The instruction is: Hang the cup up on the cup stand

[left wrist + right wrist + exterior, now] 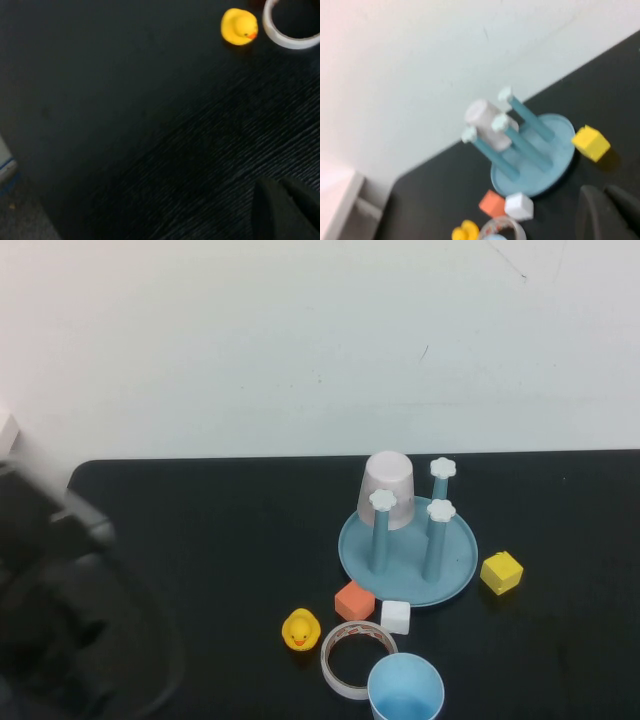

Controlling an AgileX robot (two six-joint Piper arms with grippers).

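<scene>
With both left gripper [287, 210] and right gripper [610, 210] fingers shut w/ nothing held, the cup [405, 690] is untouched, and the tape roll [355, 655] touching it could be dragged, or the pink cup [390, 488] on the cup stand [455, 575] knocked.

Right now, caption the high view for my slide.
Light blue cup upright near tape roll; pink cup inverted on cup stand.

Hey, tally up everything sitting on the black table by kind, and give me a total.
Cups: 2, light blue cup, pink cup upside down on a peg
Cup stand: 1
Blocks: 3, orange, white, yellow
Rubber duck: 1
Tape roll: 1
Total: 8
</scene>
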